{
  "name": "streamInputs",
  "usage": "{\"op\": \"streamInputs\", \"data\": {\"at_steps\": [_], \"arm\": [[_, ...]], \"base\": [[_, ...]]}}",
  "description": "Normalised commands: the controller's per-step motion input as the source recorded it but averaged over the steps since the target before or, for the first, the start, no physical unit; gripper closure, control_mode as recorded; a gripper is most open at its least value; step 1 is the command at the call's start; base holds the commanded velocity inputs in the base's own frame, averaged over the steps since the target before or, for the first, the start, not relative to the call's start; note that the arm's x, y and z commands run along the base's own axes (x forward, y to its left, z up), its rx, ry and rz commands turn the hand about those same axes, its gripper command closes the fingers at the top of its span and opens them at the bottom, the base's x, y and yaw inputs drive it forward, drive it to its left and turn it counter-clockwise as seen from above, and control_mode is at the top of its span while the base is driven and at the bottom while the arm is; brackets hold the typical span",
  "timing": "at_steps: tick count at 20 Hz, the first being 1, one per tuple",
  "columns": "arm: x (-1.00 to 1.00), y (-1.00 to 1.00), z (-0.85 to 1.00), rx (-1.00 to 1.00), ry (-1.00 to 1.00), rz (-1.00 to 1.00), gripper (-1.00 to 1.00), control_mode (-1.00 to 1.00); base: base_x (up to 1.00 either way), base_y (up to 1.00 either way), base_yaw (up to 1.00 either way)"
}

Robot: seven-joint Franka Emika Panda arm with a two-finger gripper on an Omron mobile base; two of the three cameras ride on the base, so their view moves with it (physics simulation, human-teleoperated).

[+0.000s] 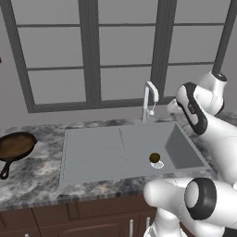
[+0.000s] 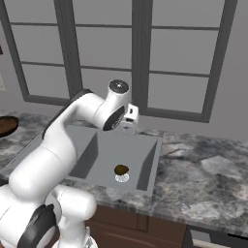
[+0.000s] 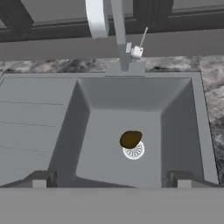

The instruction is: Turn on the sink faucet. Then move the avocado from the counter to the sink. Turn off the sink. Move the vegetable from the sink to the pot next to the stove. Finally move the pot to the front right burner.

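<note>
The white arm rises from the base at the table's front edge, bends over the right part of the sink [image 1: 92, 152] and carries its wrist high above the back right of the basin, close to the faucet [image 1: 149, 99]. The hand looks down into the basin. In the hand view the two dark fingertips of the end effector [image 3: 112, 178] stand far apart, one near each lower corner of the basin, with nothing between them; it is wide open and holds nothing.

The avocado [image 3: 131, 138] lies on the basin floor, touching the drain strainer [image 3: 134, 151] and partly over it, near the middle of the basin and clear of all four walls. In the left base view it sits toward the basin's front right [image 1: 155, 158].

The faucet stands at the middle of the sink's back edge, its spout reaching forward over the basin and its thin lever [image 3: 141, 43] tilted up to the right. No water can be made out.

The ribbed drainboard takes up the sink's left half. A dark frying pan [image 1: 15, 146] rests on the table well left of the sink. In the right base view the table right of the sink [image 2: 203, 179] is open marble.
</note>
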Motion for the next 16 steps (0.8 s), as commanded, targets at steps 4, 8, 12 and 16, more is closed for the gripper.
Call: {"op": "streamInputs", "data": {"at_steps": [4, 8, 12, 16], "arm": [[-0.01, 0.00, -0.51, -0.11, 0.03, -0.03, -1.00, -1.00], [0.00, 0.02, -0.69, -0.09, 0.10, -0.05, -1.00, -1.00], [0.00, 0.10, -0.60, -0.04, 0.13, -0.10, -1.00, -1.00], [0.01, 0.07, -0.53, -0.05, 0.10, -0.08, -1.00, -1.00]], "base": [[0.00, 0.00, 0.00], [0.00, 0.00, 0.00], [0.00, 0.00, 0.00], [0.00, 0.00, 0.00]]}}
